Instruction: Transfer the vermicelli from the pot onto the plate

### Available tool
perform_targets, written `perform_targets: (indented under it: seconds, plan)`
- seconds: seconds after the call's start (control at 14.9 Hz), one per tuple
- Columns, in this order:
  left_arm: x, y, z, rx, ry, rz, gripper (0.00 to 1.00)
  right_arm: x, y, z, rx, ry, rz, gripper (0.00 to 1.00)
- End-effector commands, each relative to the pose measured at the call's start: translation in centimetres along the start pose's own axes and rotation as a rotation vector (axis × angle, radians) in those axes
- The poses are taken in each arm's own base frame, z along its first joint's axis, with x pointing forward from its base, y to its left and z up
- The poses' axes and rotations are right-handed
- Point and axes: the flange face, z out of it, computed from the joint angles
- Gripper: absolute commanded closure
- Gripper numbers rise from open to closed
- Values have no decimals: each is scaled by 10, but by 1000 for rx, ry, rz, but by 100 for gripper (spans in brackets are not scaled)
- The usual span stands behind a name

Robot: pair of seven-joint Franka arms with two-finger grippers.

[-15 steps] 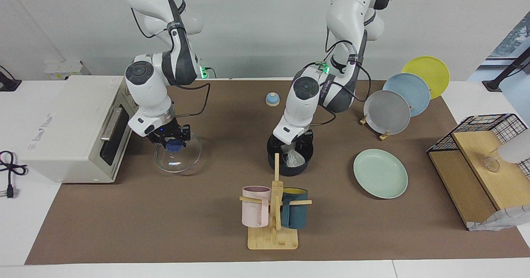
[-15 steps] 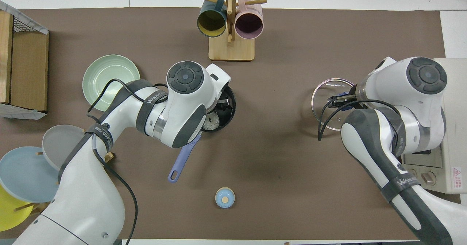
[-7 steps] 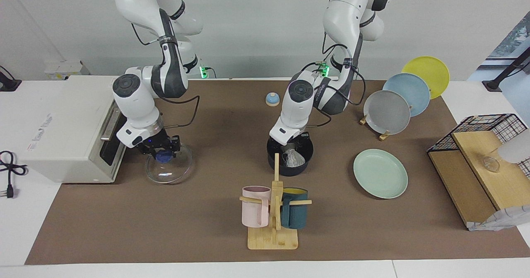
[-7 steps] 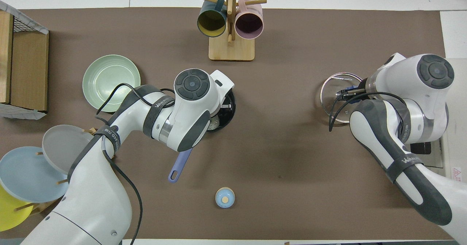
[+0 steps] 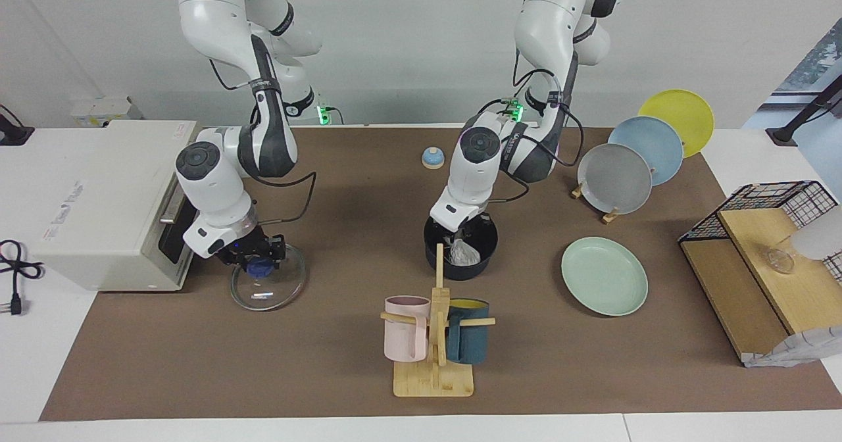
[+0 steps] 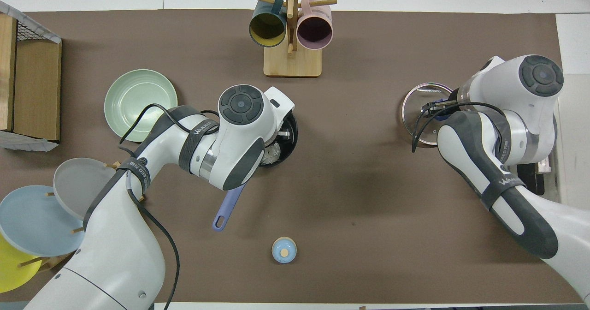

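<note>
Mug rack [image 5: 434, 337]: a wooden stand with a pink mug [image 5: 406, 327] and a dark teal mug [image 5: 468, 339] stands just beside the pot, farther from the robots, and its upright post crosses the pot's rim in the facing view.
Plate rack: grey plate [image 5: 614, 177], blue plate [image 5: 645, 149] and yellow plate [image 5: 677, 119] stand on edge toward the left arm's end of the bench [image 5: 329, 363].
Toaster oven [image 5: 99, 202]: at the right arm's end of the bench.
Small blue knob [image 5: 433, 158]: alone on the bench, nearer to the robots than the pot.
Pot [image 5: 460, 248]: mid-bench, its long handle [image 6: 227, 207] pointing toward the robots.
Noodles [image 5: 464, 252]: a whitish wrapped bundle inside the pot.
Left pincer [image 5: 460, 237]: down inside the pot, fingertips closed on the top of the noodles.
Green plate [image 5: 604, 275]: flat on the bench beside the pot, toward the left arm's end, apart from it.
Glass lid [image 5: 268, 285]: held just above the bench in front of the toaster oven.
Right pincer [image 5: 258, 262]: closed on the lid's blue knob.
</note>
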Motion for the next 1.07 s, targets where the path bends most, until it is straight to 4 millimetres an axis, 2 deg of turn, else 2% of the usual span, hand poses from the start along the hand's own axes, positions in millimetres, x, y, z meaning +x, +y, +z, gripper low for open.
perform_targets:
  seconds: [0.0,0.2,0.4,0.47,0.54,0.6,0.67,0.74,1.0]
  plan:
    - [3,-8,-37,9,12,2,100,19,-2,-2,4,21,-19,88]
    - [5,-23,-66,1,20,-22,100,22,-2,0,4,19,-21,88]
    - [7,-31,-94,-6,24,-38,100,21,-3,4,6,9,-20,87]
    - [7,-34,-106,-8,19,-44,100,20,-3,5,6,4,-18,78]
    - [10,-41,-119,-14,11,-58,100,20,-4,4,6,3,-14,34]
    - [13,-49,-135,-19,12,-72,100,20,-4,2,6,4,-14,9]
    - [16,-58,-148,-19,8,-82,100,19,-4,-2,6,0,-14,0]
    - [20,-68,-162,-20,10,-96,100,18,-4,-5,5,-13,-16,0]
    - [40,-121,-193,-32,28,-158,100,11,-6,-61,13,-40,-11,0]
